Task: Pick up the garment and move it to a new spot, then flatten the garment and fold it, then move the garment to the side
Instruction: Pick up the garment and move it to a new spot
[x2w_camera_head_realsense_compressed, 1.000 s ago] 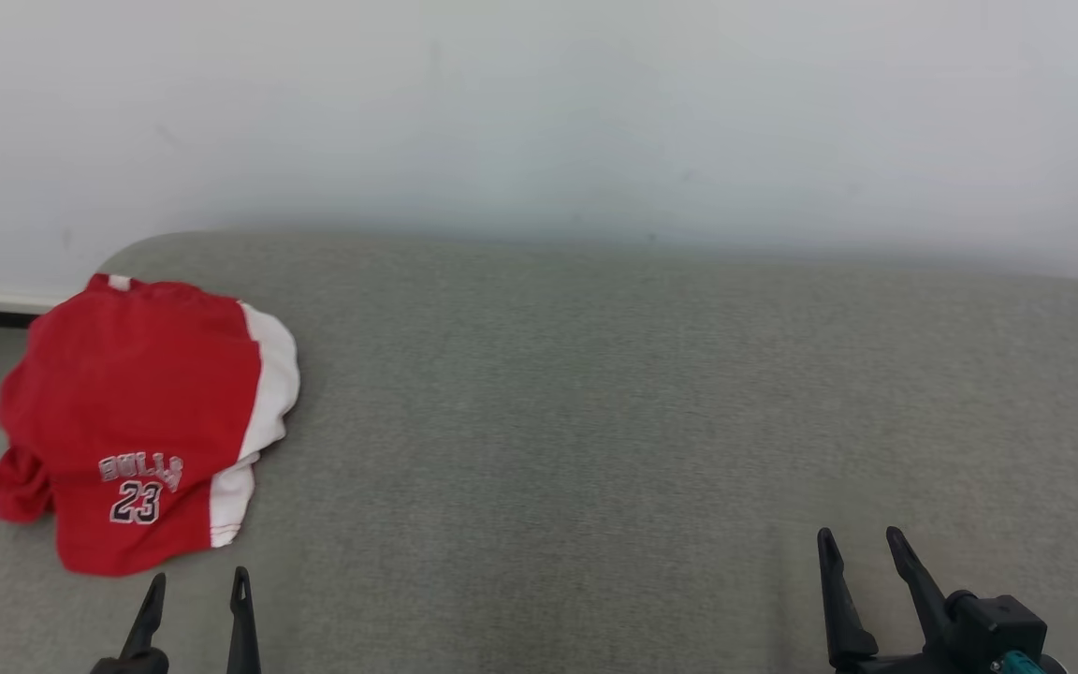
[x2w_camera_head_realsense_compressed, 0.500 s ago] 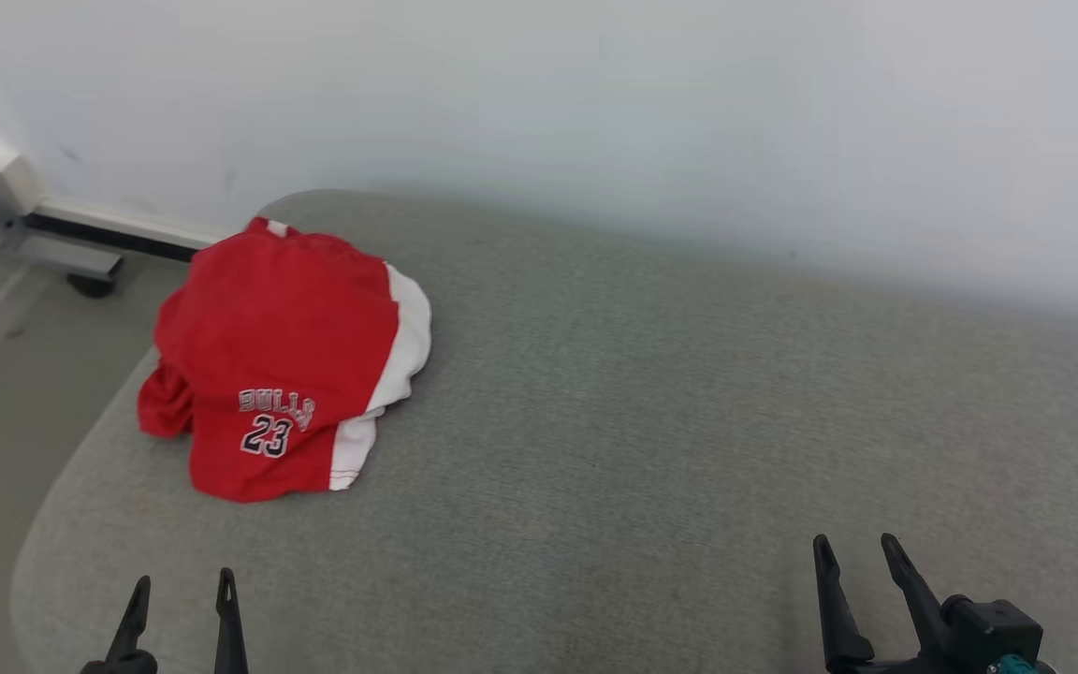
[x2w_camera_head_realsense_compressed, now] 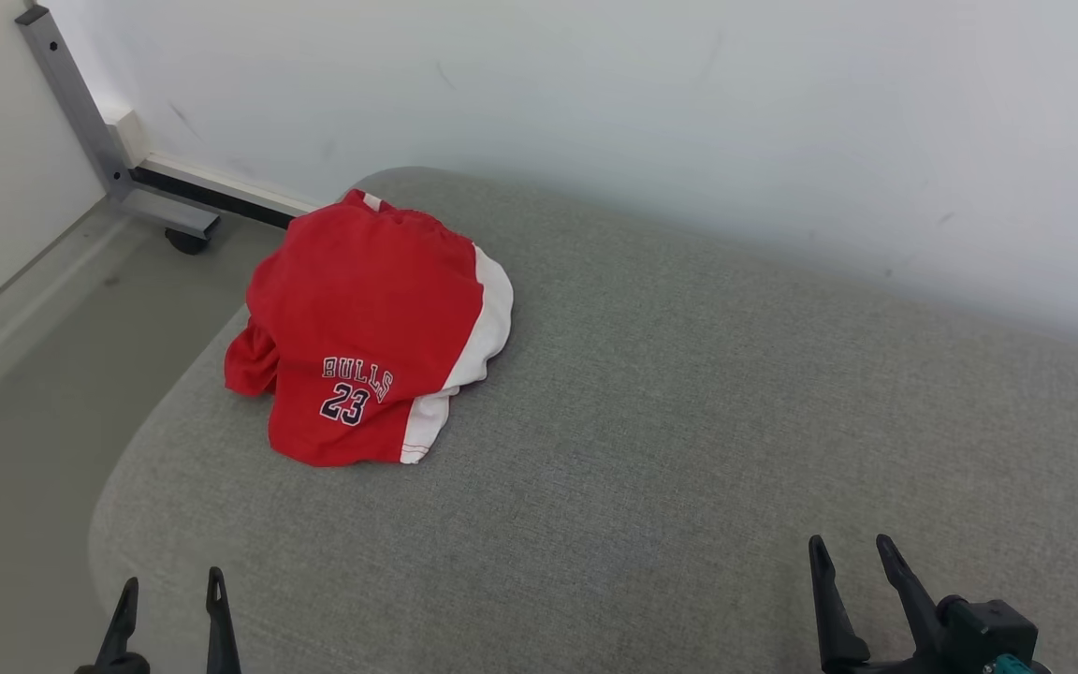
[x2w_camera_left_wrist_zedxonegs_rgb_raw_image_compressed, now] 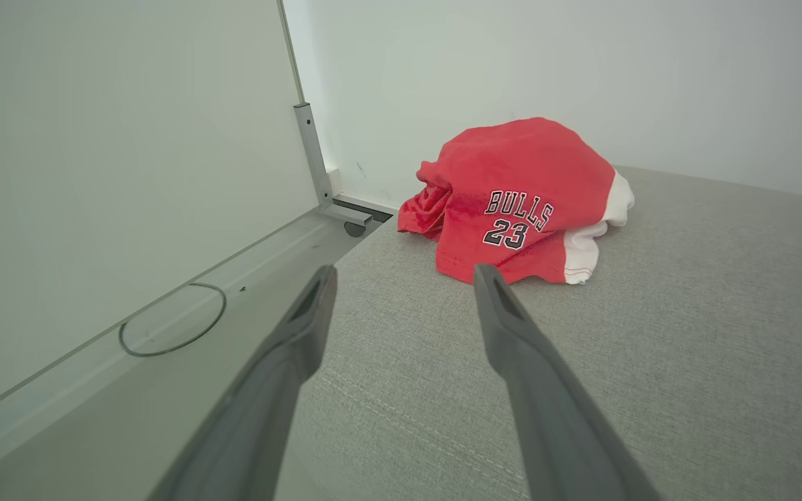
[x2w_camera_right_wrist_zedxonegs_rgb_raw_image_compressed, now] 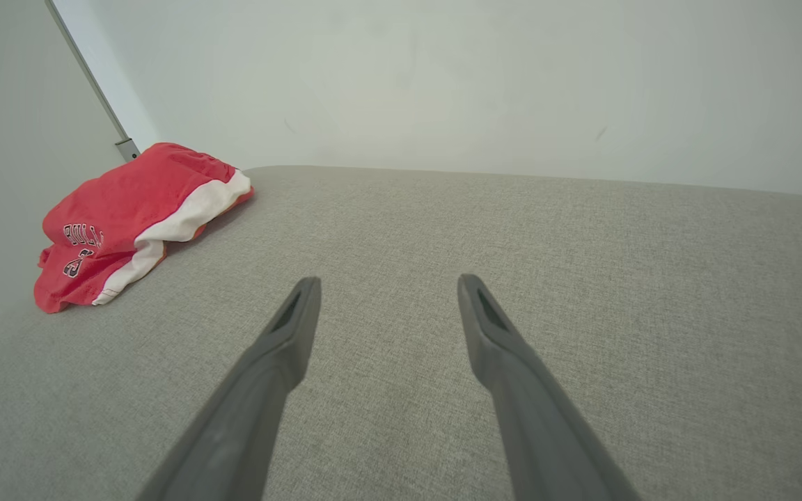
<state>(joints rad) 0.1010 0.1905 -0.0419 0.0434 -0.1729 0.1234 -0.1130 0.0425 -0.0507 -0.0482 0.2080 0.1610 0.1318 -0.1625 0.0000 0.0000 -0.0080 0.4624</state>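
Left end effector [x2w_camera_head_realsense_compressed: 172, 580] sits low at the near-left edge of the grey cushion [x2w_camera_head_realsense_compressed: 689, 421], jaws wide, empty, fingers pointing ahead. Garment [x2w_camera_head_realsense_compressed: 361, 337], a crumpled red-and-white heap, lies at the cushion's far-left corner, ahead and slightly right of it; no clear long axis. Left arm nearer. Right end effector [x2w_camera_head_realsense_compressed: 850, 543] wide, empty, well apart from garment.

head high, wrists low — all toward garment [x2w_camera_head_realsense_compressed: 361, 309]

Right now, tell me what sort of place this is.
Probably an indoor test room: a grey upholstered pad against a bare white wall, a metal frame on a caster beside it, and one red garment lying on the pad.
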